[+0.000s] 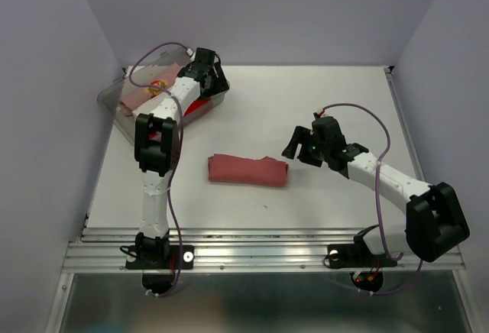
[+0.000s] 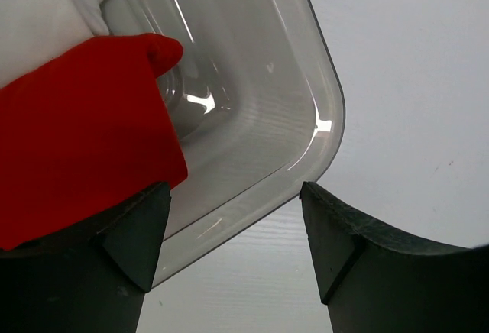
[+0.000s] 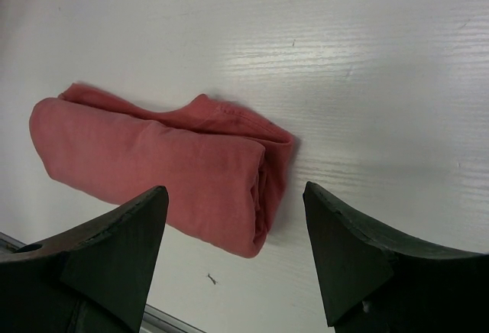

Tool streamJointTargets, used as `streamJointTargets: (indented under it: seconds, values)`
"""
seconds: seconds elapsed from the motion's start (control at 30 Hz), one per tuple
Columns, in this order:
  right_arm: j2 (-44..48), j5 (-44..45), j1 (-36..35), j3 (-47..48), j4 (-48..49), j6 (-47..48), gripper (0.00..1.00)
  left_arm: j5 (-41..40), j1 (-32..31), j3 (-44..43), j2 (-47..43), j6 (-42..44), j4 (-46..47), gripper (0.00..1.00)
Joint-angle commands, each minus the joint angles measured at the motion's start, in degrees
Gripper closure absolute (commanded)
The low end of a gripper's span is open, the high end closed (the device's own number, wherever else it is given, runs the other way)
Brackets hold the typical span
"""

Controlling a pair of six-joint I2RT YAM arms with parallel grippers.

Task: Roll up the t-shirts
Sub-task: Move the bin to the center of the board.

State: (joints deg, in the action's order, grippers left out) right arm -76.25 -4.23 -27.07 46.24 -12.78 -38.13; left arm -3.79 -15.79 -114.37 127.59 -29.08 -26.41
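A muted brick-red t-shirt (image 1: pixel 248 170), rolled into a short, soft bundle, lies on its side on the white counter (image 1: pixel 328 96), its length running left to right. At the roll's right end the wound layers show as curved folds, and a loose edge of cloth sticks out along its far side. A tiny dark speck (image 3: pixel 210 278) sits on the counter just on the near side of the roll. To the right of the roll and apart from it, the right arm's black fingers (image 3: pixel 114 241) hang above the counter, spread wide. In the right wrist view the roll's right end lies below the gap between them and they do not touch it. Well away from the roll, to its far left, stands a clear plastic tub (image 1: pixel 111 104) with rounded corners. A pale pink t-shirt with a yellow-red print (image 1: pixel 149 92) lies in the part of the tub farthest from the roll. A bright red cloth bundle (image 2: pixel 84 134) lies in the part nearest the roll, beside some white cloth (image 2: pixel 38 12). The left arm's black fingers (image 2: pixel 130 234) are over the corner of the tub nearest the roll. They too are spread wide, with only the tub's corner and bare counter showing in the gap between them. The red bundle lies next to one finger and is not pinched.
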Motion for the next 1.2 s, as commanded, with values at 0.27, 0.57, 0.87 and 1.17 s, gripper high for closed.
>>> streamJointTargets:
  seconds: [0.27,0.57,0.87,1.17]
  values:
    - [1.01,-1.75,0.0,-0.53,2.4,0.95,0.23,9.06,-1.7,-4.99,3.37,-0.27,7.42,0.21]
    - [0.84,-1.49,0.0,-0.97,2.4,1.13,0.23,14.42,-5.12,-6.57,6.27,-1.94,10.06,0.21]
    - [2.42,-1.39,0.0,-2.64,2.4,-0.19,0.22,14.95,-9.61,-4.56,4.43,-5.81,13.04,0.21]
    - [4.53,-1.4,0.0,-5.01,2.32,-1.86,0.22,16.62,-11.36,-6.48,2.58,-6.34,12.71,0.21]
